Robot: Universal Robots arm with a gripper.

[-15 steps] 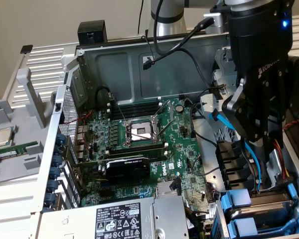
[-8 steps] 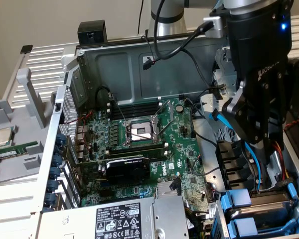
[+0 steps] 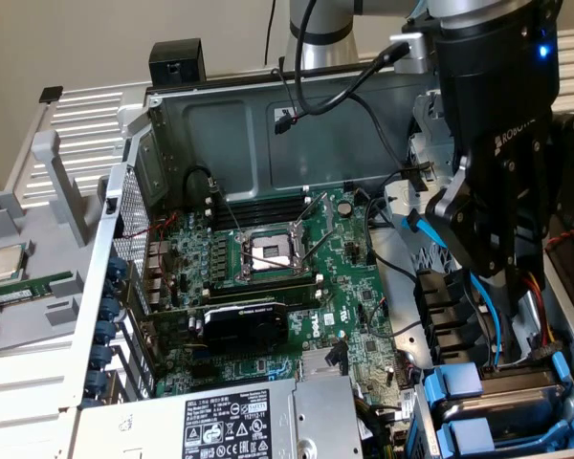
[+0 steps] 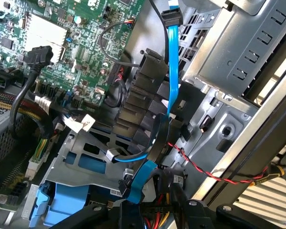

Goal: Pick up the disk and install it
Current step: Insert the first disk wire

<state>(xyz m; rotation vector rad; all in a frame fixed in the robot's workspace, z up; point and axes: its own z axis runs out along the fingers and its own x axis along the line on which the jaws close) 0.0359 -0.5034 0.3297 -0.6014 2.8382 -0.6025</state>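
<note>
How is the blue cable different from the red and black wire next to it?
The blue cable is flat and wide like a ribbon; the red and black wire is thin, with two strands twisted together. The blue cable is one colour; the wire has two. Both run inside the computer case.

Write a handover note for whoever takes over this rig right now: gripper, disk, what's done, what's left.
The gripper hangs low over the drive cage at the exterior view's right, beside the blue cable. Open or shut cannot be told.
One blue-framed drive sits in the cage. Whether it is the disk is unclear.
Done: possibly the insertion, but that cannot be confirmed.
Left: unconfirmed whether the disk is fully seated.
</note>
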